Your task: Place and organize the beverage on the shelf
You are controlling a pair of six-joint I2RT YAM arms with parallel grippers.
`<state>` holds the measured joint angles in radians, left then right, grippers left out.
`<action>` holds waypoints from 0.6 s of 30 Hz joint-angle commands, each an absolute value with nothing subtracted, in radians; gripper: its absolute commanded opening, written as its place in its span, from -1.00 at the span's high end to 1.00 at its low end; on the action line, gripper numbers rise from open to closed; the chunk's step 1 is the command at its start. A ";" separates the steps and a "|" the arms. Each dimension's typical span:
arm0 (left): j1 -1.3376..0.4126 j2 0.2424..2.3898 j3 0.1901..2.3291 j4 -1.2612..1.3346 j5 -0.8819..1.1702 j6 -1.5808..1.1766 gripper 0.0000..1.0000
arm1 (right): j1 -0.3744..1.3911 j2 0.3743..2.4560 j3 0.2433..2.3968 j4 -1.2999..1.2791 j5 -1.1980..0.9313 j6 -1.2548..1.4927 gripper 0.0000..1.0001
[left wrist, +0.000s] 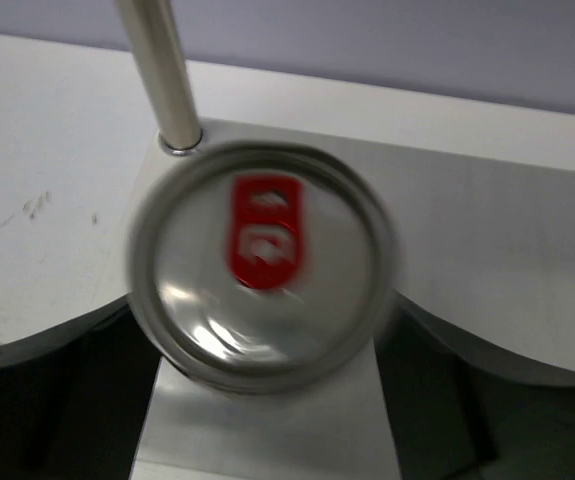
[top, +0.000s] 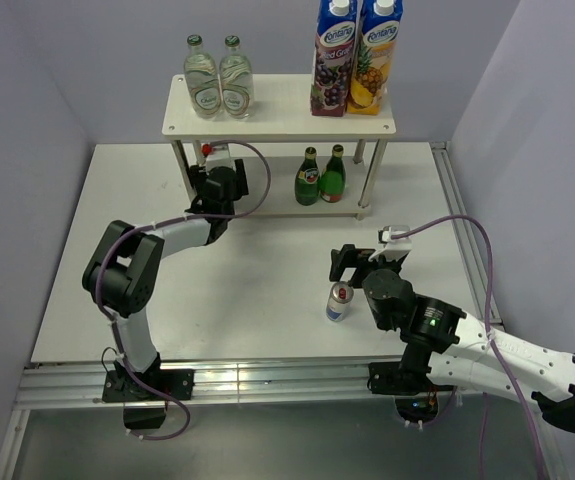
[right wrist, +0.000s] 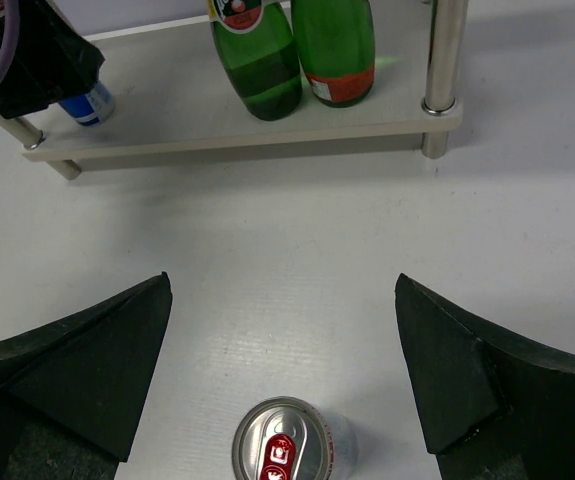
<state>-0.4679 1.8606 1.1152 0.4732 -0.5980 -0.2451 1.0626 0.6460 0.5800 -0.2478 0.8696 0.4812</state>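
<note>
The cream-white shelf (top: 277, 112) stands at the back of the table. Two clear green-capped bottles (top: 217, 78) stand on its top board at the left. Two dark green bottles (top: 321, 177) stand on the lower board (right wrist: 217, 132), also seen in the right wrist view (right wrist: 297, 50). One slim can (left wrist: 262, 265) stands at the lower board's left front corner by a leg (left wrist: 162, 70). My left gripper (top: 215, 165) is open with a jaw on either side of it. The other can (top: 339, 300) stands on the table. My right gripper (right wrist: 284, 290) is open just behind it.
Two tall juice cartons (top: 355, 58) stand on the top board at the right. The left gripper's body (right wrist: 27, 55) blocks the shelf's left end. A metal rail (top: 267, 380) runs along the table's near edge, and grey walls close in the table.
</note>
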 commanded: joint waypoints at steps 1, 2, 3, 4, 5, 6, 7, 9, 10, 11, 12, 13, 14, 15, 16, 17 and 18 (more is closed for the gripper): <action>-0.463 1.825 1.151 0.508 -0.578 -0.242 -0.89 | 1.066 0.646 0.583 -0.222 0.877 0.480 -0.99; -0.463 1.816 1.146 0.505 -0.575 -0.247 -0.92 | 1.066 0.644 0.581 -0.224 0.877 0.480 -0.99; -0.465 1.800 1.140 0.502 -0.572 -0.248 -0.99 | 1.066 0.644 0.584 -0.222 0.877 0.480 -0.99; -0.465 1.787 1.129 0.494 -0.572 -0.249 -0.99 | 1.066 0.644 0.581 -0.225 0.877 0.480 -0.99; -0.468 1.776 1.123 0.488 -0.577 -0.249 -0.99 | 1.068 0.641 0.584 -0.225 0.877 0.480 -0.99; -0.472 1.747 1.115 0.482 -0.577 -0.250 -0.99 | 1.066 0.640 0.583 -0.225 0.876 0.482 -0.98; -0.479 1.731 1.098 0.471 -0.578 -0.250 -0.99 | 1.066 0.638 0.581 -0.225 0.877 0.482 -0.99; -0.489 1.685 1.082 0.459 -0.583 -0.250 -0.99 | 1.066 0.634 0.580 -0.225 0.876 0.482 -0.98; -0.503 1.668 1.069 0.447 -0.589 -0.250 -0.99 | 1.066 0.634 0.581 -0.224 0.876 0.482 -0.98; -0.511 1.652 1.062 0.424 -0.600 -0.252 -0.99 | 1.066 0.629 0.581 -0.222 0.874 0.480 -0.98; -0.521 1.616 1.054 0.410 -0.610 -0.253 -0.99 | 1.066 0.629 0.581 -0.225 0.874 0.482 -0.98; -0.544 1.596 1.033 0.387 -0.620 -0.261 -0.99 | 1.066 0.626 0.581 -0.224 0.874 0.483 -0.99; -0.560 1.573 1.017 0.387 -0.627 -0.265 -0.99 | 1.066 0.624 0.581 -0.225 0.874 0.482 -0.99; -0.575 1.524 1.000 0.367 -0.638 -0.267 -0.99 | 1.066 0.623 0.578 -0.224 0.874 0.483 -0.98; -0.612 1.499 0.964 0.356 -0.638 -0.271 -0.99 | 1.066 0.621 0.578 -0.227 0.874 0.483 -0.99; -0.635 1.471 0.944 0.338 -0.641 -0.281 -0.99 | 1.066 0.621 0.578 -0.227 0.876 0.483 -0.98; -0.658 1.416 0.921 0.322 -0.650 -0.284 -0.99 | 1.066 0.618 0.578 -0.227 0.876 0.483 -0.98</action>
<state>-0.5907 1.5490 0.9596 0.3382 -0.6167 -0.2577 1.0626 0.6323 0.5800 -0.2478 0.8692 0.4816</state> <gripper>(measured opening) 0.993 0.993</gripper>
